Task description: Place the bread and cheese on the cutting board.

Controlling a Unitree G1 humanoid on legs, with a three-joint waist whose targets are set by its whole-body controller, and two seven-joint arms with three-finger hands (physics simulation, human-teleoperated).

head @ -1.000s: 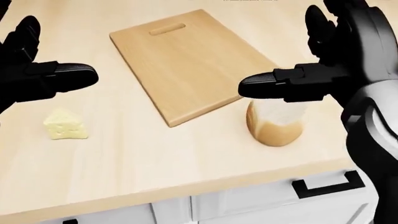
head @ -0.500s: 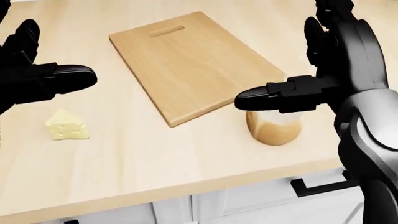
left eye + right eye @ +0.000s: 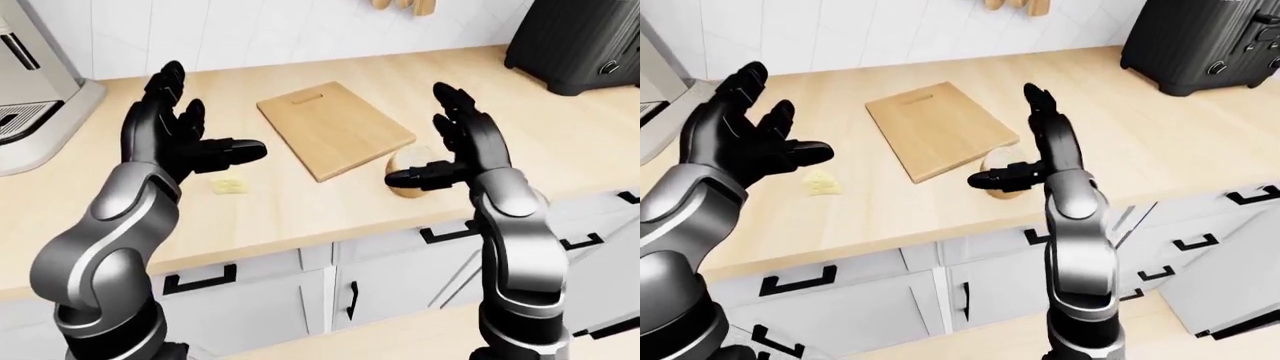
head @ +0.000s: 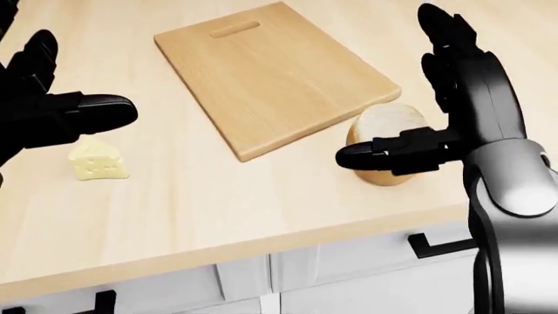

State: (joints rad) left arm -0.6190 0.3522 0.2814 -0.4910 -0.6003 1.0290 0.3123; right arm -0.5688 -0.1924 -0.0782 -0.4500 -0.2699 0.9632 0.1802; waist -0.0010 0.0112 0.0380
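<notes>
Since a second ago our right hand (image 4: pixel 436 98) has sunk in the head view, so its thumb now crosses the lower half of the bread (image 4: pixel 386 152) rather than its top, and the whole picture has shifted a little. That hand stands upright at the right of the frame, fingers spread apart and closed on nothing, palm turned toward the loaf. Our left hand (image 3: pixel 170 135) is raised at the left, fingers also splayed and empty, its thumb pointing right above the cheese (image 4: pixel 97 161). The cheese wedge lies on the counter (image 4: pixel 218 209) at lower left. The bread sits just beside the lower right edge of the cutting board (image 4: pixel 270 75). A dark appliance (image 3: pixel 580 37) stands at upper right in the left-eye view.
</notes>
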